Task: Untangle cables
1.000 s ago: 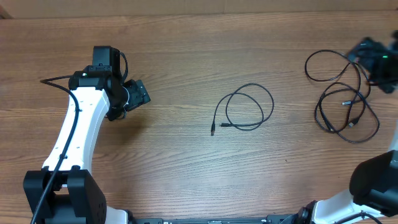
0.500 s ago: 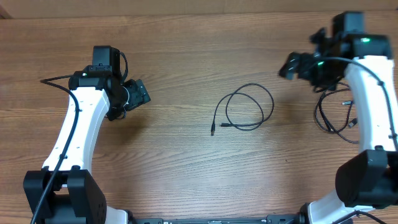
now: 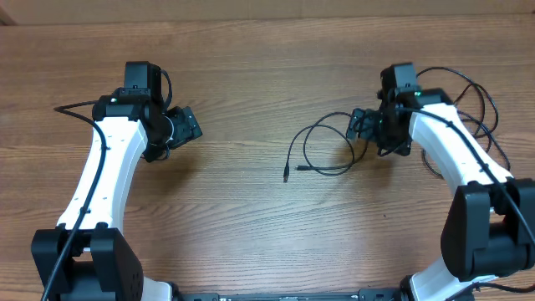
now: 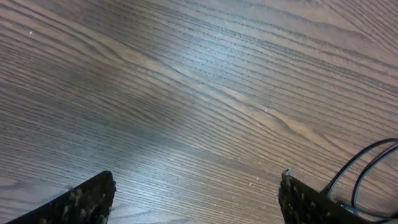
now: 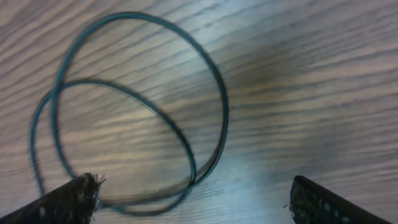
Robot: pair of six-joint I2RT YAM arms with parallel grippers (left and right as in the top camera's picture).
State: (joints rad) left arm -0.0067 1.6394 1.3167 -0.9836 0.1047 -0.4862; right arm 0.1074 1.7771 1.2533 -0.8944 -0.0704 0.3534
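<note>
**Right fingers (image 3: 358,125) moved over coiled cable (image 5: 143,106)**
We find them wide open, empty, the cable on the desk (image 3: 251,234) between their tips; a grasp can follow. Left fingers (image 3: 188,125): open, empty.

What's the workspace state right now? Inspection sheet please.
Surface: wooden table, bare wood, no marks seen.
Job's things: coiled black cable mid-table, both ends at its left; tangled cable bundle at far right, partly hidden by the right arm.
Clutter: nothing seen.
Grippers: left gripper open over bare wood, holding nothing; right gripper open above the coil's right side, holding nothing.
Cables: robot lead at far left.
Surroundings: nothing seen beyond the table.
</note>
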